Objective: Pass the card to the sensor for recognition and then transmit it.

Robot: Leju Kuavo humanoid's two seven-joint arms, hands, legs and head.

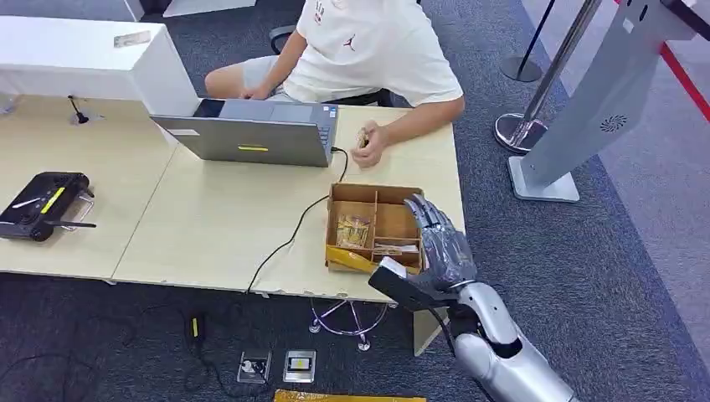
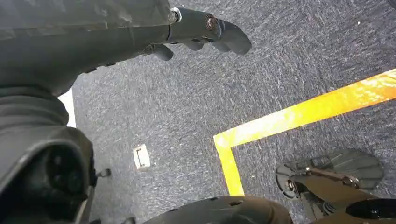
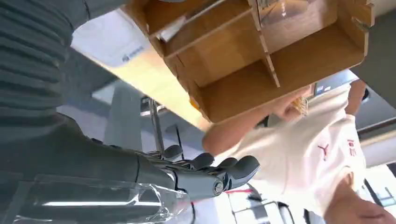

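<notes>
From the head view we see the silver right hand, fingers extended and apart, holding nothing, at the right edge of the compartmented wooden box on the pale table; cards lie inside. A person in a white shirt sits behind a grey laptop.

At the left wrist, the left hand hangs over blue-grey carpet, dark fingers loosely apart, holding nothing.

At the right wrist, the fingers lie side by side beside the box.
</notes>
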